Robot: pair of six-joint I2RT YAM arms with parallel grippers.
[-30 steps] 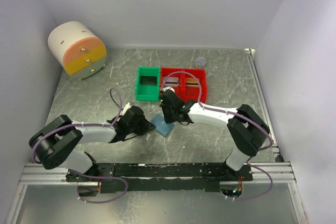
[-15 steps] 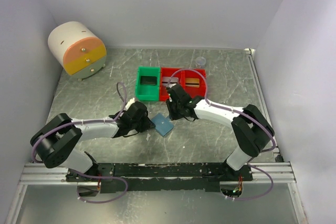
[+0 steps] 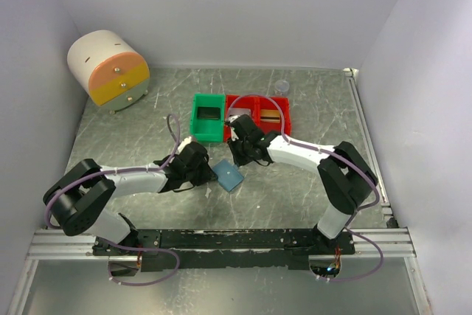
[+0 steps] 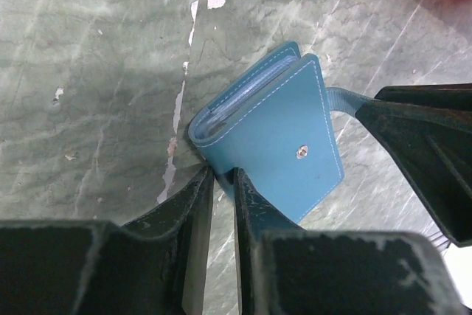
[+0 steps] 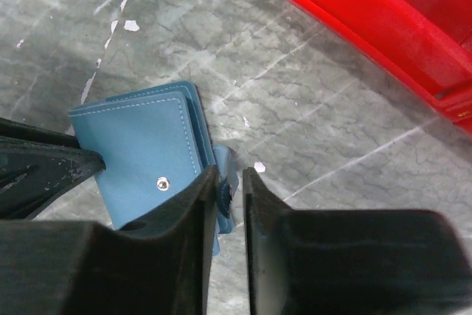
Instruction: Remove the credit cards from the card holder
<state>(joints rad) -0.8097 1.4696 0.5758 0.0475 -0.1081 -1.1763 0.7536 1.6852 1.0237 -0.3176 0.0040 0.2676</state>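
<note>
Card holder lies folded (snap up), perhaps touching left gripper.

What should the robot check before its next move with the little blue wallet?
1. The card holder lies flat on the table: ok.
2. The card holder is open: not ok, panels shut together.
3. The snap tab sits between the right fingers: ok.
4. The right fingers grip it: not yet.
5. The left fingers reach the holder's corner: ok.
6. Any cards inside: cannot tell.
</note>
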